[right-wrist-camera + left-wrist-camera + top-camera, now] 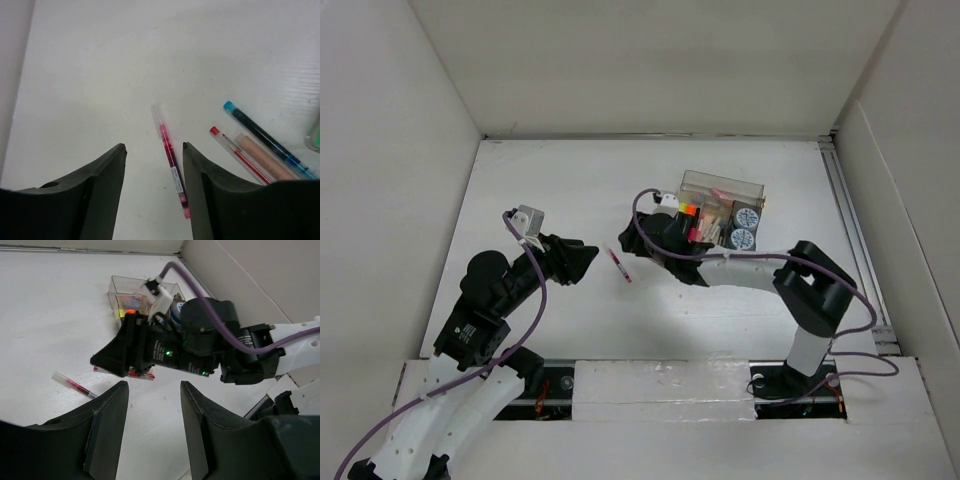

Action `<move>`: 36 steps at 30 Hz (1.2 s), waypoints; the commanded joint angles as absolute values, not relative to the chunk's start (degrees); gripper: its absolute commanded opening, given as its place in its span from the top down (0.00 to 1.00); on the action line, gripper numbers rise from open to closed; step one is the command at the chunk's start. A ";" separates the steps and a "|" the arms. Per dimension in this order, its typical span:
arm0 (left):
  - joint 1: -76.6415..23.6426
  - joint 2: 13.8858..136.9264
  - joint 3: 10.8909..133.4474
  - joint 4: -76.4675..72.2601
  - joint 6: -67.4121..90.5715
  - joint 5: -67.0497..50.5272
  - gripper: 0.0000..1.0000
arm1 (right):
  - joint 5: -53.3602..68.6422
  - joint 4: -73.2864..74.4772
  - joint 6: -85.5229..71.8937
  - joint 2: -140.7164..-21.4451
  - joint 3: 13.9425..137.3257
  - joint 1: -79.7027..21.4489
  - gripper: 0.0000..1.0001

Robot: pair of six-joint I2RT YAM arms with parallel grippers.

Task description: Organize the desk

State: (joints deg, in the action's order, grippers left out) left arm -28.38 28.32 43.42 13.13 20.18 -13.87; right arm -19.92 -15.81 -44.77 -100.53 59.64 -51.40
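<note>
The white desk [520, 190] holds a pink pen [618, 265] near its middle. My right gripper [645, 240] hovers open just right of that pen. In the right wrist view the pink pen [170, 155] lies on the desk below the open right gripper [154, 146], close to its right finger. A red pen [235, 152], a beige stick [262, 157] and a blue pen [265, 137] lie side by side to the right. My left gripper [575, 258] is open and empty left of the pink pen. Seen from the left gripper [153, 387], the pink pen [75, 386] lies ahead on the left.
A clear organizer box [720, 205] stands behind the right gripper, holding bright markers and two round blue-topped items [745, 225]. White panel walls bound the desk on the left, back and right. The right arm's elbow [820, 290] rises over the right side.
</note>
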 commanded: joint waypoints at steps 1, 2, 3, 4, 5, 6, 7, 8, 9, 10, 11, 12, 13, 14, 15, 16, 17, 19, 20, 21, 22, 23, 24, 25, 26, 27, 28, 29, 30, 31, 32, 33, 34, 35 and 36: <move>-28.21 27.86 44.30 11.07 19.60 -14.50 0.58 | -19.78 -10.66 -39.73 -104.49 64.68 -52.21 0.44; -28.21 27.86 44.21 11.07 19.69 -14.33 0.58 | -18.99 -9.76 -39.20 -106.16 65.47 -52.73 0.44; -28.21 27.86 44.30 11.07 19.69 -14.59 0.58 | -18.55 -9.06 -38.68 -106.78 66.00 -52.73 0.44; -28.21 27.69 44.21 11.07 19.69 -14.59 0.58 | -18.20 -7.83 -38.24 -107.48 66.96 -53.26 0.43; -28.21 27.60 44.21 10.99 19.69 -14.59 0.58 | -18.19 -7.39 -37.36 -108.01 67.32 -54.04 0.43; -28.21 27.60 44.12 10.81 19.69 -14.50 0.58 | -18.89 -7.03 -36.83 -108.97 67.67 -54.05 0.43; -28.21 27.60 44.21 10.90 19.69 -14.50 0.58 | -19.42 -6.25 -36.48 -109.59 68.46 -54.66 0.43; -28.21 27.77 44.12 10.81 19.69 -14.59 0.58 | -19.95 -5.63 -35.95 -110.03 69.16 -54.67 0.43; -28.21 27.86 44.21 10.90 19.69 -14.59 0.58 | -20.13 -4.93 -35.77 -111.08 69.78 -54.67 0.42; -28.21 27.95 44.21 10.99 19.69 -14.68 0.58 | -20.13 -3.96 -35.51 -111.70 70.48 -54.67 0.42; -28.21 28.04 44.21 10.99 19.77 -14.59 0.58 | -20.13 -3.43 -34.99 -112.23 71.88 -54.67 0.42; -28.21 28.04 44.21 10.99 19.60 -14.59 0.58 | -20.04 -2.82 -34.63 -112.76 72.42 -55.19 0.43; -28.21 28.12 44.21 10.90 19.60 -14.59 0.58 | -20.13 -2.12 -34.19 -113.81 72.94 -55.20 0.43; -28.21 28.21 44.21 10.81 19.60 -14.59 0.58 | -20.30 -1.67 -33.67 -114.34 73.99 -55.80 0.43; -28.21 28.39 44.21 10.81 19.60 -14.68 0.58 | -20.39 -1.32 -33.49 -114.87 74.53 -55.81 0.43; -28.21 28.48 44.30 10.98 19.60 -14.76 0.58 | -20.65 -0.36 -33.31 -115.92 75.14 -56.33 0.44; -28.21 28.56 44.30 10.99 19.60 -14.77 0.58 | -21.35 -0.18 -33.05 -116.45 75.76 -56.34 0.44; -28.21 28.39 44.30 10.99 19.60 -14.68 0.58 | -22.41 1.91 -32.87 -117.50 76.90 -57.47 0.45; -28.21 28.39 44.21 10.90 19.60 -14.76 0.58 | -23.63 2.11 -32.61 -118.29 77.17 -57.48 0.46; -28.21 28.39 44.30 10.90 19.60 -14.77 0.58 | -24.08 2.46 -32.43 -118.82 77.95 -57.48 0.48; -28.21 28.48 44.30 10.90 19.60 -14.68 0.58 | -24.60 3.51 -32.34 -119.44 78.39 -58.09 0.53; -28.21 28.39 44.21 10.90 19.60 -14.76 0.58 | -25.31 4.39 -32.34 -120.84 79.09 -58.10 0.56; -28.21 28.39 44.21 10.90 19.60 -14.68 0.58 | -26.62 5.26 -32.34 -121.63 79.80 -58.10 0.60; -28.21 28.39 44.30 10.99 19.60 -14.76 0.58 | -27.33 7.01 -32.34 -122.34 81.11 -58.10 0.69; -28.21 28.39 44.21 10.99 19.51 -14.77 0.58 | -29.68 7.64 -32.60 -123.56 81.73 -58.62 0.75; -28.21 28.39 44.21 10.99 19.51 -14.77 0.58 | -29.71 7.65 -32.61 -123.57 81.74 -58.62 0.75; -28.21 28.39 44.30 11.07 19.60 -14.68 0.58 | -31.71 7.91 -32.61 -123.49 81.74 -60.10 0.80; -28.21 28.39 44.30 11.07 19.60 -14.68 0.58 | -31.73 7.91 -32.61 -123.49 81.74 -60.12 0.80; -28.21 28.39 44.21 10.90 19.60 -14.76 0.58 | -32.77 7.39 -32.43 -123.40 81.39 -60.12 0.90; -28.21 28.30 44.21 10.81 19.60 -14.77 0.58 | -33.48 7.03 -32.08 -123.22 80.60 -60.90 0.95; -28.21 28.30 44.30 10.72 19.60 -14.68 0.58 | -35.14 6.77 -32.08 -122.87 80.25 -60.91 1.00; -28.21 28.39 44.21 10.81 19.60 -14.85 0.58 | -35.33 6.25 -32.25 -122.52 80.07 -60.91 1.00; -28.21 28.56 44.21 10.90 19.60 -14.85 0.58 | -35.33 5.63 -32.78 -121.82 79.29 -60.91 1.00; -28.21 28.65 44.30 11.07 19.60 -14.85 0.58 | -35.33 4.93 -33.22 -120.95 78.49 -60.91 1.00; -28.21 28.57 44.30 11.07 19.51 -14.85 0.58 | -34.90 2.66 -33.74 -118.07 77.44 -60.91 1.00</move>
State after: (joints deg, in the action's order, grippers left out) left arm -28.38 28.38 43.42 13.10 20.16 -13.96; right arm -33.12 2.52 -32.86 -121.56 79.99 -60.40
